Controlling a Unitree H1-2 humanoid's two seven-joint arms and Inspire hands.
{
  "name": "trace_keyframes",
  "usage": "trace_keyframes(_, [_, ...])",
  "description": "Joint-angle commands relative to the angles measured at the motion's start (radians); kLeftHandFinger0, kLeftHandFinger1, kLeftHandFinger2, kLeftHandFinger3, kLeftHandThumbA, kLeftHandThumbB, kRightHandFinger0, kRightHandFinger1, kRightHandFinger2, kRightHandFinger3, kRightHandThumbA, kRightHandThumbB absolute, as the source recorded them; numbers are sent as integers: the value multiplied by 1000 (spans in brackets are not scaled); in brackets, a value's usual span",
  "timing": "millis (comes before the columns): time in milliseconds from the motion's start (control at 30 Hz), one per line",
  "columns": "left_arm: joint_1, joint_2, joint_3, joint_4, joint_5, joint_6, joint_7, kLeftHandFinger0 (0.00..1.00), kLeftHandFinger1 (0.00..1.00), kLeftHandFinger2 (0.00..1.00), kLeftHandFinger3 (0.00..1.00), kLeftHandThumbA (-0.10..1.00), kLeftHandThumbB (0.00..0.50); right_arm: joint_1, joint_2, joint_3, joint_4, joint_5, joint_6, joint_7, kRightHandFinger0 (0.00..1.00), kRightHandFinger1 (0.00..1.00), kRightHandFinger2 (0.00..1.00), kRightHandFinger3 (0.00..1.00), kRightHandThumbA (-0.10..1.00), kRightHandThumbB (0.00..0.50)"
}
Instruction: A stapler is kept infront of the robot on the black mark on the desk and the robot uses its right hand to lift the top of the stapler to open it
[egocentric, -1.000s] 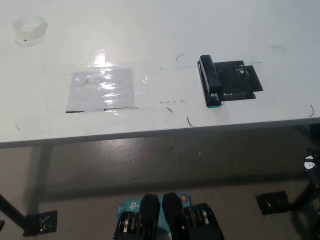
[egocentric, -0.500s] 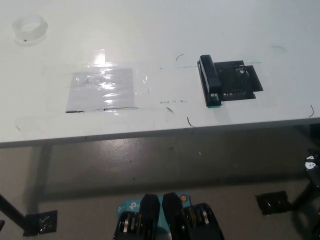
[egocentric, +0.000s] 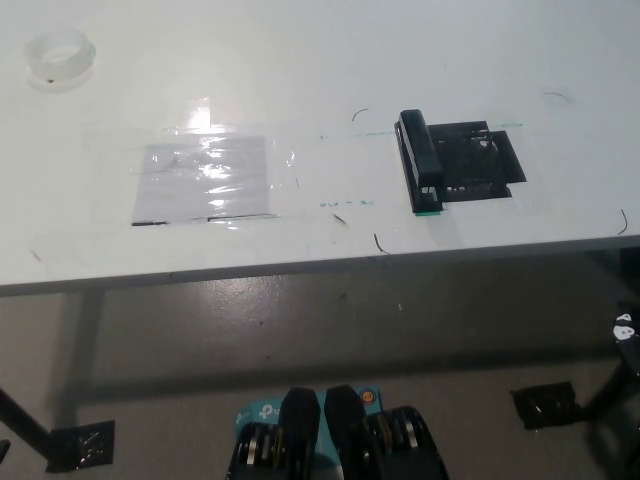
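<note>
- The stapler (egocentric: 421, 161) lies flat on the white desk (egocentric: 300, 60), along the left edge of the black mark (egocentric: 478, 163), its long axis running away from the robot.
- Its top appears to lie down on its base; no gap between top and base shows from this steep angle, so it looks closed as far as I can judge.
- The right hand is barely in view: only a small dark shape with a white spot at the picture's right edge, below the desk's near edge, may belong to the right arm, and whether its fingers are apart or closed cannot be told.
- From that edge shape, the stapler sits well apart, up on the desk and further in toward the middle.
- The left hand is not in view at all.
- A closed stapler on the mark with no hand near it fits two stages: the top waiting to be lifted, or the top lifted and let down again. The picture does not settle which.
- Elsewhere on the desk, well apart from the stapler, are a roll of clear tape (egocentric: 58, 56) at the far left and a taped-down shiny sheet (egocentric: 205, 180).
</note>
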Motion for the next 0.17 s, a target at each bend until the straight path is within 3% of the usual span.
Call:
trace_keyframes(0, [-11, 29, 3, -18, -6, -18, 2, 461, 529, 672, 856, 1000, 198, -33, -3, -14, -28, 10, 5, 23, 393, 400, 478, 635, 432, 64])
trace_keyframes(133, [-12, 29, 6, -13, -14, -19, -2, 460, 519, 655, 840, 1000, 197, -35, -4, -15, -22, 3, 1, 24, 383, 394, 474, 627, 441, 65])
